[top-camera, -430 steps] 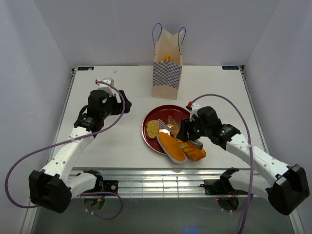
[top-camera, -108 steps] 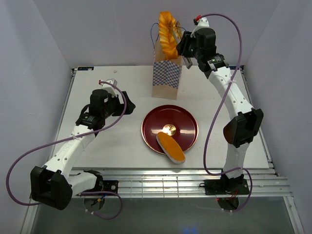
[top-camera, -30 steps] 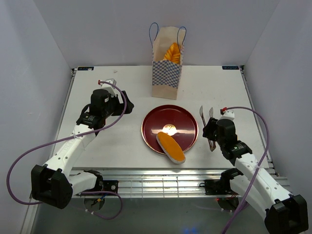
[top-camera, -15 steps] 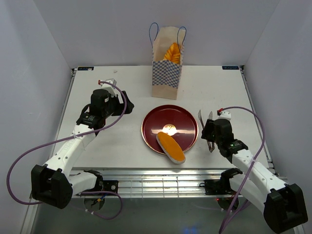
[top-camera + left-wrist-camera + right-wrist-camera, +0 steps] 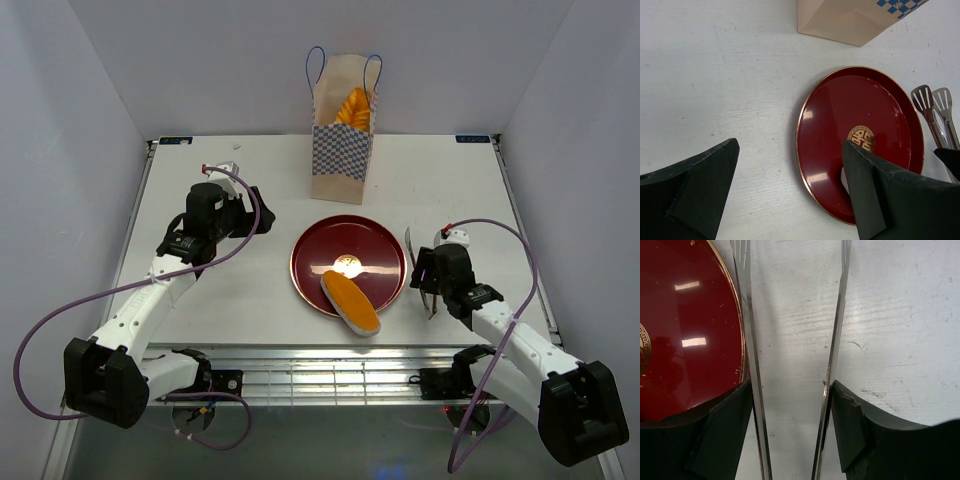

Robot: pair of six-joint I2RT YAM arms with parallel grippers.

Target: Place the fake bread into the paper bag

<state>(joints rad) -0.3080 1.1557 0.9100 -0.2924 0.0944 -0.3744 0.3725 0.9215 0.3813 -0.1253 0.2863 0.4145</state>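
Note:
One oval orange bread roll [image 5: 350, 301] lies across the front rim of the dark red plate [image 5: 365, 238]. A braided orange loaf [image 5: 354, 104] sticks out of the top of the paper bag [image 5: 342, 152], which stands upright behind the plate. My right gripper [image 5: 425, 275] is low at the plate's right rim and part open, with metal tongs [image 5: 413, 245] between its fingers. In the right wrist view my right gripper [image 5: 792, 390] presses the tongs [image 5: 747, 340], whose arms stand spread apart and hold nothing. My left gripper [image 5: 790, 150] is open and empty, left of the plate [image 5: 875, 110].
In the left wrist view the bag's base [image 5: 850, 20] is at the top and the tongs' tips [image 5: 927, 102] are beyond the plate's right rim. White walls close in the table [image 5: 230, 290] on three sides.
My right gripper has shifted a little left toward the plate's rim with the tongs. The roll, the bag and my left arm have not moved.

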